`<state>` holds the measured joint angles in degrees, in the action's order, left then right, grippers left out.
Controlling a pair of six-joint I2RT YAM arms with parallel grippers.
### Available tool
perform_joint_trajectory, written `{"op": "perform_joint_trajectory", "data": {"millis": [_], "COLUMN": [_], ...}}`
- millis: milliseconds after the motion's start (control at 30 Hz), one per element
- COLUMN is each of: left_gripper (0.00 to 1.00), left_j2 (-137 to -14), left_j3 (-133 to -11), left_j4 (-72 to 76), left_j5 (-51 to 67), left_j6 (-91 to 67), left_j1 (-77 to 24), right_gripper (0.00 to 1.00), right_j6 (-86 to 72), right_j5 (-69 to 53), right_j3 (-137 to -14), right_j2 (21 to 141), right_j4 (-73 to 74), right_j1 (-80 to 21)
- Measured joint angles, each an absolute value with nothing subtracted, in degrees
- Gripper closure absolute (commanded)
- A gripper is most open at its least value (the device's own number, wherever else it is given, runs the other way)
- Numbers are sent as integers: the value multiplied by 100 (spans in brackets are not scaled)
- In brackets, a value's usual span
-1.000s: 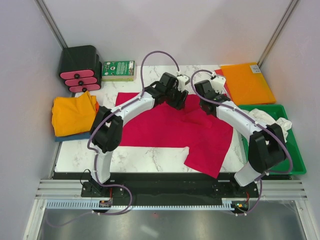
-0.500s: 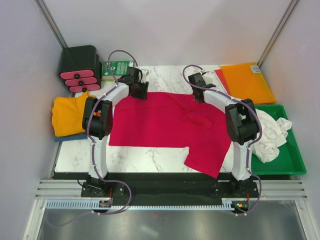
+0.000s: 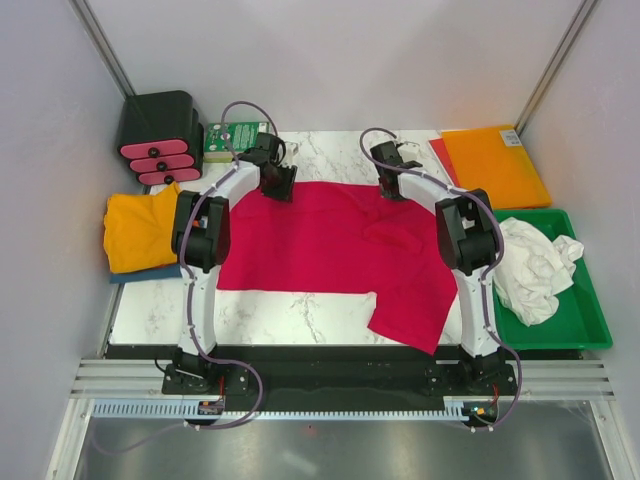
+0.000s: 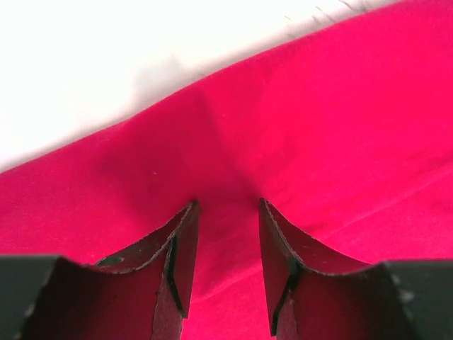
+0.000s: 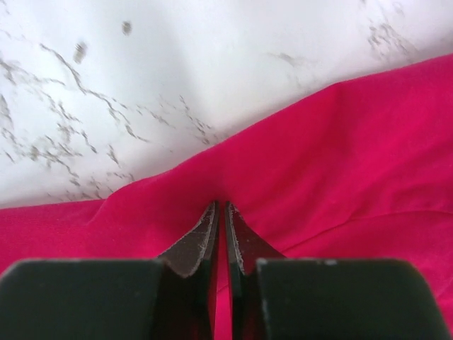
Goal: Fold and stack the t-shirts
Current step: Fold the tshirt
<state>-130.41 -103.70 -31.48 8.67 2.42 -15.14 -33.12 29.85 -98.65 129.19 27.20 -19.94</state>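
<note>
The crimson-red t-shirt [image 3: 330, 245] lies spread on the marble table, with one sleeve hanging toward the front edge. My left gripper [image 3: 277, 186] is at its far left edge. In the left wrist view the gripper [image 4: 226, 205] has its jaws apart, resting on the red cloth [image 4: 318, 127]. My right gripper [image 3: 392, 186] is at the far right edge. In the right wrist view it [image 5: 220, 207] is shut on a pinch of the red cloth [image 5: 340, 163]. A golden-yellow t-shirt [image 3: 140, 230] lies folded at left on a blue one [image 3: 150, 272]. A white t-shirt [image 3: 530, 270] is crumpled in the tray.
A green tray [image 3: 590, 325] stands at right. An orange plastic sheet [image 3: 495, 165] lies at the back right. A black box with pink pads [image 3: 160, 135] and a green book [image 3: 235, 138] stand at the back left. Walls close in on both sides.
The left gripper moved from the shirt's far middle toward its far left corner, and the far edge of the red shirt is now stretched out flat.
</note>
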Motion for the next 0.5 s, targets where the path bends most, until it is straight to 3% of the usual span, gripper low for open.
{"op": "perform_joint_trajectory", "data": {"millis": [233,500], "left_gripper": [53,48], "left_j2": [-13581,-14357], "left_j3": [-11375,-12794], "left_j4": [-3710,-4311], "left_j5": [913,851], "left_j6": [239,261], "left_j1": [-1103,-790], "right_gripper": [84,66], "right_j6": [-3356,-3415], "right_j5": [2650,2154], "right_j3": [-11026,-12704], "right_j2": [13579,14525], "right_j4": [3009,3343], "right_j1": [-1885,-1826]}}
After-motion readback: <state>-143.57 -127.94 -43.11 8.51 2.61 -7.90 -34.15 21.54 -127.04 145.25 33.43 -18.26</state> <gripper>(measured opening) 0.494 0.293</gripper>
